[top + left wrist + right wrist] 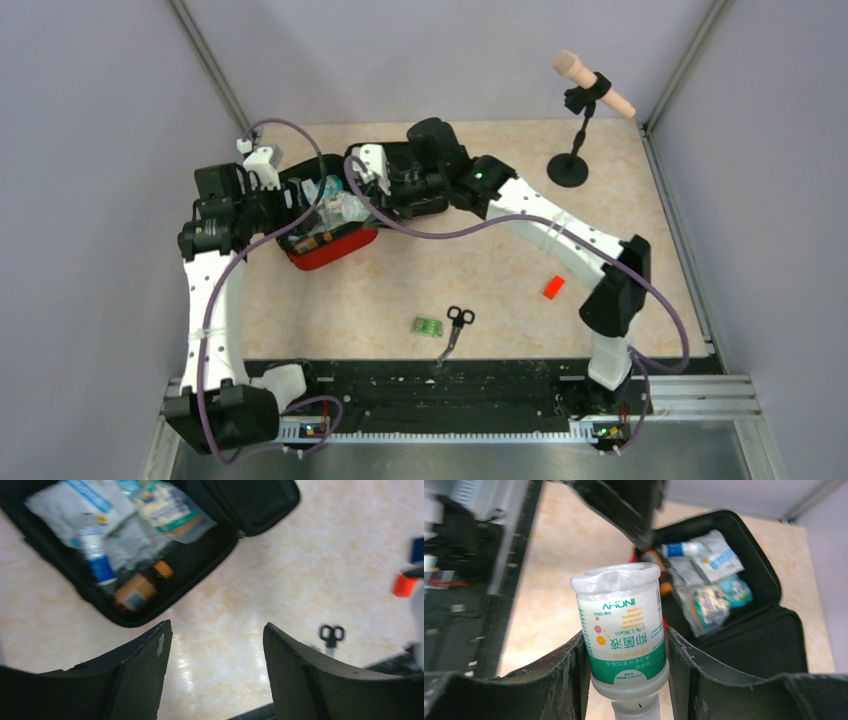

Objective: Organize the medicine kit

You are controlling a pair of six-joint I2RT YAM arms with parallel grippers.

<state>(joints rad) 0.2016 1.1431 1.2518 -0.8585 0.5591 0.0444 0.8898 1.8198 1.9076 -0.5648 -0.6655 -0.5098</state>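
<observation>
Table [480, 270] is carrying everything. Kit [335, 250] is lying open at far left of it, black lining up, main half already crowded with packets, a tube and a small brown bottle [137, 587]. Both arms are reaching over it and crowding each other. Right gripper [626, 635] is hanging over the lid half, fingers pinching a white green-label bottle [624, 605] near its cap end, label reading upside down in the wrist view. Left gripper [217, 626] is hovering high over the kit's main half, fingers spread, holding nothing. Scissors [458, 322], a green packet [427, 326] and a red block [553, 287] are lying loose nearer the bases, well apart from the kit. Risks, judging from here: round bottle slipping or tipping in that pinch; bottle landing on the heaped packets and rolling out; the wrists bumping over the kit; a finger shoving the soft case while lowering.
</observation>
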